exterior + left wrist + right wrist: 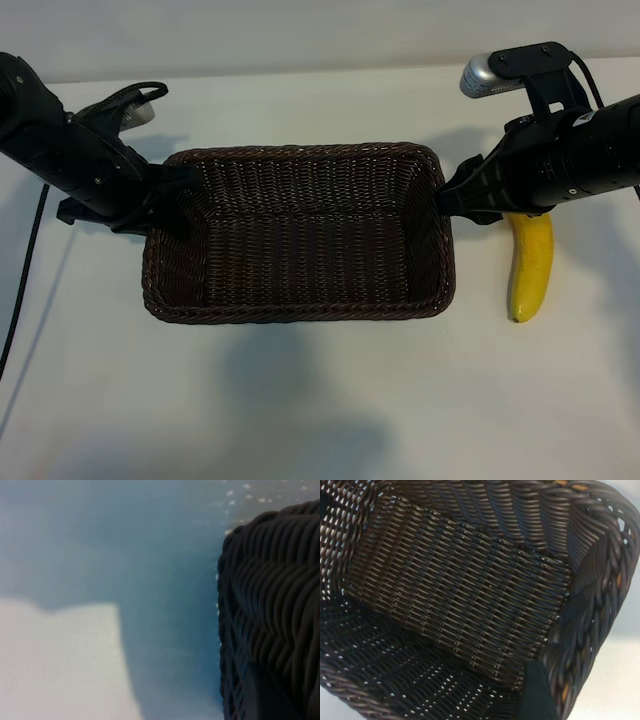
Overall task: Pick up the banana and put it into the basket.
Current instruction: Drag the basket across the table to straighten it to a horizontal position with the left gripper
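Banana outside, basket gripped at its left end

Banana point(529, 266) lies on the white table point(320, 400) just beside the wicker basket's point(300, 312) right end. Left gripper point(172, 195) pinches the left rim narrowly; right gripper point(447, 198) hovers over the right rim, jaws wider. No legible writing anywhere.

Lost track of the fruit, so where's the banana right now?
In the exterior view the banana lies on the table, outside the basket off its right end, partly under the right arm.

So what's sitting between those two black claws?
The basket: in the exterior view the left gripper is at one short end, the right gripper at the other. The banana lies outside.
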`<state>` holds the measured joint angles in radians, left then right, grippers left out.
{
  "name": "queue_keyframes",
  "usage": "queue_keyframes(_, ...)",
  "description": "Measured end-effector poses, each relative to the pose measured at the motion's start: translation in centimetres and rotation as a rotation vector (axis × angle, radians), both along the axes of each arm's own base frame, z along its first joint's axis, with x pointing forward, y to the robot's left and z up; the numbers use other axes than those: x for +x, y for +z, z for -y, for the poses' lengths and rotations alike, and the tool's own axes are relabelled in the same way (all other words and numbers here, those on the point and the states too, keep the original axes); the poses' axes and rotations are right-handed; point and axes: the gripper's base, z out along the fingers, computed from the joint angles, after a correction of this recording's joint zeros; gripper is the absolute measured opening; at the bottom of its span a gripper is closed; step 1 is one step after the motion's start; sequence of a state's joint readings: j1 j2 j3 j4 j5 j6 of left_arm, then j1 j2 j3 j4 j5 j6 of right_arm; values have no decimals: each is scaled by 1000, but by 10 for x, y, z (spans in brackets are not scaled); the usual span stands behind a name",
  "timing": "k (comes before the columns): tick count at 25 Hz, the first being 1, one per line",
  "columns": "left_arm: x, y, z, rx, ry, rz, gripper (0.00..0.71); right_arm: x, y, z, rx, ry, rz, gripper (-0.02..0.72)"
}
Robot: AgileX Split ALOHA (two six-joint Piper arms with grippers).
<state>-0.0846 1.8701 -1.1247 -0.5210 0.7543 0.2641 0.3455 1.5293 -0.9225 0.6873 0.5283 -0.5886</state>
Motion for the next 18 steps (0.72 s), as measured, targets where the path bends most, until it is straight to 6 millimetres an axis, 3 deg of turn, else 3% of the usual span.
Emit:
queue_keyframes(4,0,0,0,0,-1,0,178,0,0,0,0,0,0,505)
queue_keyframes(13,-1,4,-2,20,23,-13,484,0,0,0,0,0,0,505)
queue_keyframes(18,-10,26,-6,65,13,-4,521,0,0,0,0,0,0,505)
